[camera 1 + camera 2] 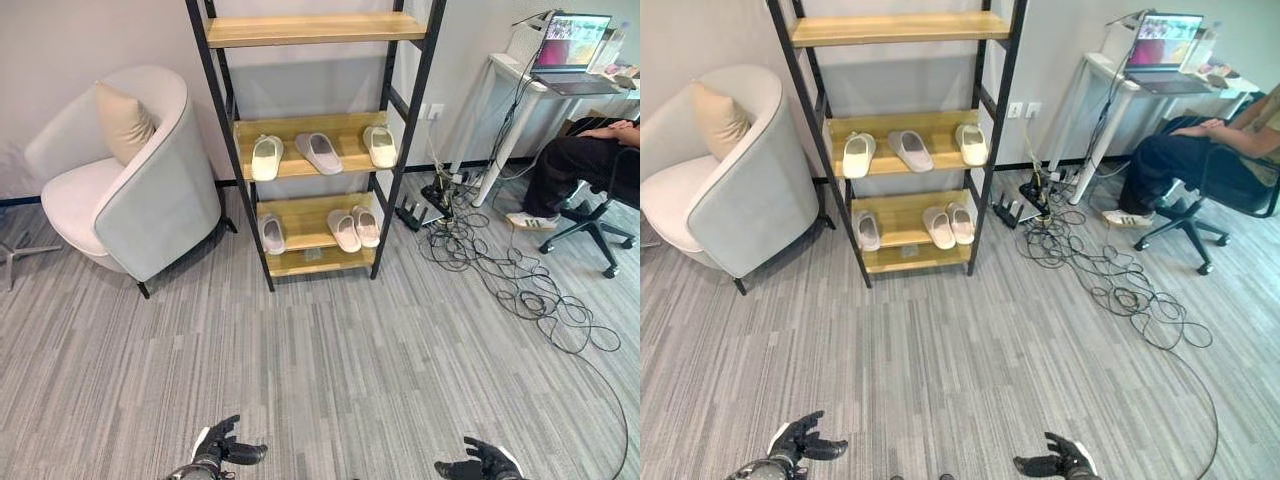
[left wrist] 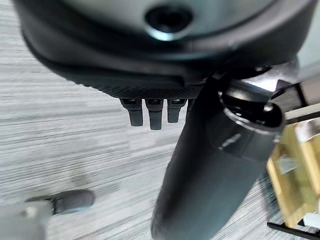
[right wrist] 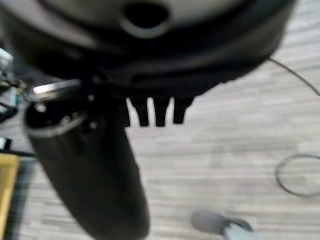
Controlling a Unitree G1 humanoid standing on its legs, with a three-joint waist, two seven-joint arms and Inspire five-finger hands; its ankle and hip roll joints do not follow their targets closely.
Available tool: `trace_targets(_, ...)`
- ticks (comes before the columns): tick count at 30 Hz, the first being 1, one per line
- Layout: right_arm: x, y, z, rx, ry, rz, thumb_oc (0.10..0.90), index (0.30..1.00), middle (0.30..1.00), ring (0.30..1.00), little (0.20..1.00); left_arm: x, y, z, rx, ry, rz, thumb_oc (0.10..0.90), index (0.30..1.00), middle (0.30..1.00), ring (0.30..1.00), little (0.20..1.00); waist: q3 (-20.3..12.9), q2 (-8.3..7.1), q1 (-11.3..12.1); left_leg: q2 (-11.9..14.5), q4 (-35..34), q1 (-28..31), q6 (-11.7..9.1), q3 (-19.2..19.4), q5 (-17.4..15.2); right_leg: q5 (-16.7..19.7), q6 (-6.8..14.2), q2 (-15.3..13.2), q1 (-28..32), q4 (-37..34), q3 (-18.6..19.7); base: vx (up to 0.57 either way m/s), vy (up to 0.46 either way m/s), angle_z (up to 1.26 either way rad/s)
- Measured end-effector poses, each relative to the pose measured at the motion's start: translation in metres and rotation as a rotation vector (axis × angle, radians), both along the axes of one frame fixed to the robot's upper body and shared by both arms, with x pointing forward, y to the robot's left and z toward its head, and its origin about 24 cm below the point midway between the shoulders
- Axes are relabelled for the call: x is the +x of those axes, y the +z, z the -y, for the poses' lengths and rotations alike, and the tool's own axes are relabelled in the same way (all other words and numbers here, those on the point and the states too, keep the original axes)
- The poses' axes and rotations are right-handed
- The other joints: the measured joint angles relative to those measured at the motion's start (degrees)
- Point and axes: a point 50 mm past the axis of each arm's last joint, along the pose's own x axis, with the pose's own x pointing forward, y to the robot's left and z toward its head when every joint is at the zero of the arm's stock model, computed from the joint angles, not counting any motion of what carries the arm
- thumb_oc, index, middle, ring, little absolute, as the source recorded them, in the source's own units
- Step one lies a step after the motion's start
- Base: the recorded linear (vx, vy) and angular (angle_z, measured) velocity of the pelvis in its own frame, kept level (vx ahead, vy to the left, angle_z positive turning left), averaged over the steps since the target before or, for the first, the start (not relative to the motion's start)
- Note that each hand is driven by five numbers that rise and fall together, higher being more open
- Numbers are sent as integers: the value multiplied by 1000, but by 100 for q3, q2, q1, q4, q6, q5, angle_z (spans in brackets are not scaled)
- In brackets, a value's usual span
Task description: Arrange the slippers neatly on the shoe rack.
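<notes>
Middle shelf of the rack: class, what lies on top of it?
Three lie on the shelf: the left cream slipper, the grey slipper in the middle, and the right cream slipper. The posts cover the shelf's ends, so those cannot be seen.

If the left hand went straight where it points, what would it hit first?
The carpet: the left hand points mostly down at open carpet; depth is unclear.

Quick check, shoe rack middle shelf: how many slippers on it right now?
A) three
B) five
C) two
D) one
A: the middle shelf holds three, side by side: the left cream slipper, the grey slipper and the right cream slipper.
</notes>
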Motion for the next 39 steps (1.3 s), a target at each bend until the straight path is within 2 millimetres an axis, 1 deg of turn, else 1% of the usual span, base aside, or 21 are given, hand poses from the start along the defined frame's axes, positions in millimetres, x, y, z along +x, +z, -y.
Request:
trace_targets(2,-5,-3,0,0,0,-28,800,900,900,900,900,-1,-3,2,8,-31,-24,800,900,900,900,900,-3,3,3,1,6,23,-1,-5,-1,0,0,2,28,0,-4,20,-16,1)
trace_targets(7,-13,-8,-5,9,7,-67,800,900,900,900,900,-2,-5,5,0,-36,-37,800,900,900,900,900,-5,0,7,2,10,15,-1,-35,0,0,-3,4,29,1,-29,32,-31,3)
trace_targets(16,-11,-9,-10,20,30,-69,800,900,900,900,900,12,-2,13,-4,-90,-11,800,900,900,900,900,-12,-10,-15,10,23,-45,-47,-195,38,-20,-29,19,42,4,-144,21,-55,9)
trace_targets(20,-7,-9,-13,23,57,-67,800,900,900,900,900,12,-3,13,-5,-91,-22,800,900,900,900,900,-12,-18,-51,31,62,-73,-65,-273,46,-54,-73,63,44,5,-141,18,-95,11)
trace_targets(21,-5,-10,-16,32,68,-68,800,900,900,900,900,12,-4,13,-5,-97,-35,800,900,900,900,900,20,-70,-55,42,224,-191,-140,-319,29,-80,-98,121,18,31,-107,8,-130,21)
trace_targets(24,0,-10,-21,43,83,-59,800,900,900,900,900,15,-4,14,-3,-113,-38,800,900,900,900,900,99,-189,-53,-3,569,-428,-177,-503,36,-67,-157,101,-29,48,-97,-8,-68,17)
trace_targets(25,3,-10,-24,49,84,-53,800,900,900,900,900,17,-4,16,-11,-130,-45,800,900,900,900,900,172,-303,-49,-43,769,-558,-307,-609,95,-41,-216,60,-54,69,-100,-23,-77,18)
trace_targets(26,4,-11,-25,54,85,-54,800,900,900,900,900,18,-4,16,-13,-134,-44,800,900,900,900,900,220,-382,-52,-74,921,-641,-361,-610,112,0,-294,28,-56,63,-108,-13,-70,24)
trace_targets(27,11,-10,-27,57,88,-38,800,900,900,900,900,24,-3,18,-13,-143,-39,800,900,900,900,900,292,-489,-76,-186,1454,-1000,-545,-612,112,-12,-384,-41,-148,127,-147,38,-39,17)
trace_targets(28,17,-10,-29,59,95,-31,800,900,900,900,900,31,-2,20,-13,-147,-35,800,900,900,900,900,398,-567,-78,-246,2364,-1578,-600,-573,121,26,-511,-65,-233,196,-172,121,-38,11)
trace_targets(29,21,-9,-31,62,101,-22,800,900,900,900,900,30,-2,20,-13,-147,-40,800,900,900,900,900,400,-581,-80,-242,2678,-1759,-650,-540,159,-4,-557,-53,-337,308,-147,111,-6,4)
trace_targets(30,26,-8,-33,63,108,-13,800,900,900,900,900,31,-3,20,-14,-148,-43,800,900,900,900,900,432,-585,-111,-232,3075,-2020,-635,-386,118,-19,-588,-49,-326,273,-173,215,33,-5)
trace_targets(31,23,-9,-34,65,112,-22,800,900,900,900,900,30,-3,20,-14,-147,-43,800,900,900,900,900,447,-614,-112,-177,3030,-2073,-551,-284,50,17,-668,-66,-290,209,-166,182,52,-3)
trace_targets(32,21,-10,-35,66,114,-28,800,900,900,900,900,30,-3,20,-15,-146,-44,800,900,900,900,900,445,-610,-100,-150,2880,-2067,-550,-275,49,15,-664,-74,-278,207,-167,289,116,-4)
trace_targets(33,15,-13,-35,64,110,-58,800,900,900,900,900,31,-3,22,-16,-149,-41,800,900,900,900,900,458,-553,-85,-148,2047,-1961,-576,-292,50,-48,-615,-101,-248,172,-76,156,86,-7)
trace_targets(34,15,-13,-33,61,109,-62,800,900,900,900,900,31,-3,24,-22,-151,-39,800,900,900,900,900,486,-488,-42,-90,1632,-1845,-591,-284,64,-56,-601,-100,-239,152,-1,175,112,-25)
trace_targets(35,14,-12,-32,56,112,-65,800,900,900,900,900,28,-5,26,-28,-151,-48,800,900,900,900,900,488,-396,8,-35,1431,-1767,-596,-269,72,-51,-582,-85,-202,117,58,149,133,-49)
trace_targets(36,13,-13,-32,54,122,-70,800,900,900,900,900,24,-6,27,-32,-149,-59,800,900,900,900,900,454,-318,29,0,1407,-1721,-567,-266,89,10,-502,-85,-187,104,62,149,133,-42)
trace_targets(37,13,-13,-32,52,130,-72,800,900,900,900,900,22,-7,28,-33,-150,-69,800,900,900,900,900,422,-262,22,20,1459,-1711,-564,-266,87,1,-460,-83,-152,75,58,134,128,-26)
trace_targets(38,10,-14,-33,49,150,-88,800,900,900,900,900,18,-10,29,-36,-145,-89,800,900,900,900,900,344,-169,-1,37,1479,-1609,-567,-314,92,-53,-379,-72,-122,83,132,120,91,-45)
trace_targets(39,7,-14,-32,44,157,-99,800,900,900,900,900,12,-12,34,-51,-144,-100,800,900,900,900,900,245,18,36,112,1291,-1359,-514,-353,189,-173,-236,4,-133,209,300,181,137,-51)
